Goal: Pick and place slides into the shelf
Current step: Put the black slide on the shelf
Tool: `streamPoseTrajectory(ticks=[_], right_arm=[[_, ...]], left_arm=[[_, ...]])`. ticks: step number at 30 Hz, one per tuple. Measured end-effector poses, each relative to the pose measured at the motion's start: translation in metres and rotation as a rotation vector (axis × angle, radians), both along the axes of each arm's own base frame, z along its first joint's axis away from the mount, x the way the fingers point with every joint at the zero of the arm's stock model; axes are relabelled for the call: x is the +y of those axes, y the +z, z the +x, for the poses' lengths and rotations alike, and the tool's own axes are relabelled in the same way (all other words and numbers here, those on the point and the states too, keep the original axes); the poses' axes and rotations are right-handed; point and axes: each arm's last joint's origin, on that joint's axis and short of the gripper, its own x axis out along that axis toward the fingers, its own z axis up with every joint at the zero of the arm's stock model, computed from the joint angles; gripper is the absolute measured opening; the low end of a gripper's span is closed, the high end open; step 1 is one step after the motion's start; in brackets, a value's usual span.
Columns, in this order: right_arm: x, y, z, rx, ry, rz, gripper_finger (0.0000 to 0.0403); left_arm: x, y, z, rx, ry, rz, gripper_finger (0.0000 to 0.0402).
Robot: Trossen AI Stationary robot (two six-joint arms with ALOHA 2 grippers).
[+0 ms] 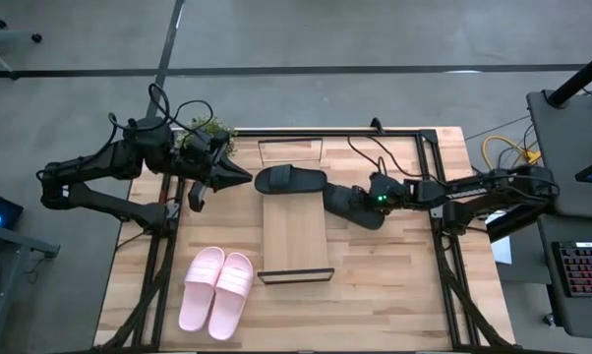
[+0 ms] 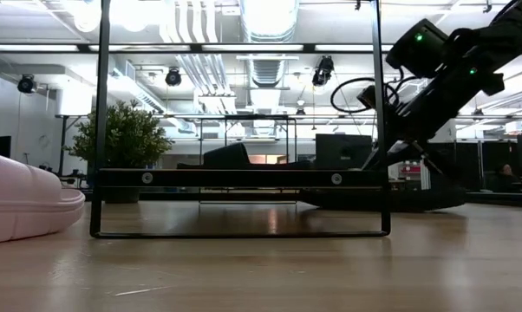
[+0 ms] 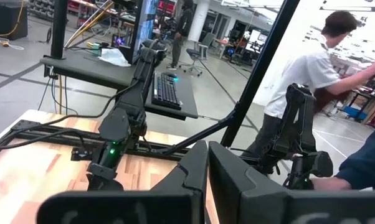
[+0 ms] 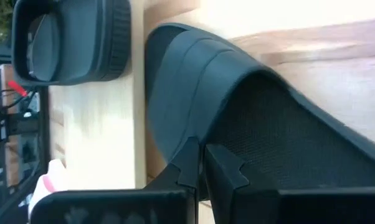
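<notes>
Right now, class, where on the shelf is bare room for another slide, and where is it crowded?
The shelf is bare from below the black slide at its far end to its near edge. Crowded: that far end, where the right gripper is shut on the second black slide beside the plank. The pink pair borders its near left side.

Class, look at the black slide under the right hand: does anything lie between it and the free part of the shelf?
Nothing visible does. The right hand is shut on the black slide, which lies at the shelf's right edge. The other black slide fills only the far end; the rest of the plank is bare.
</notes>
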Motion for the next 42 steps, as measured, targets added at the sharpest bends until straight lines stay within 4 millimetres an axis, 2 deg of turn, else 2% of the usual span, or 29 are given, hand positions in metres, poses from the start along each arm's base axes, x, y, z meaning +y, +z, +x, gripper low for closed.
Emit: streamPoseTrajectory(ticks=[8,23,37,42], right_arm=[[0.002,0.012,-0.018,0.046,0.003,-0.033,0.0009],[0.006,0.034,-0.043,0.015,0.004,-0.052,0.0009],[0.011,0.045,-0.050,-0.053,0.120,-0.033,0.0008],[0.010,0.062,-0.045,-0.058,0.170,-0.076,0.0008]], left_arm=[[0.000,0.000,0.000,0.000,0.000,0.000,0.0000],[0.000,0.000,0.000,0.000,0.000,0.001,0.0000],[0.000,0.000,0.000,0.000,0.000,0.001,0.0000],[0.000,0.000,0.000,-0.001,0.001,0.001,0.0000]])
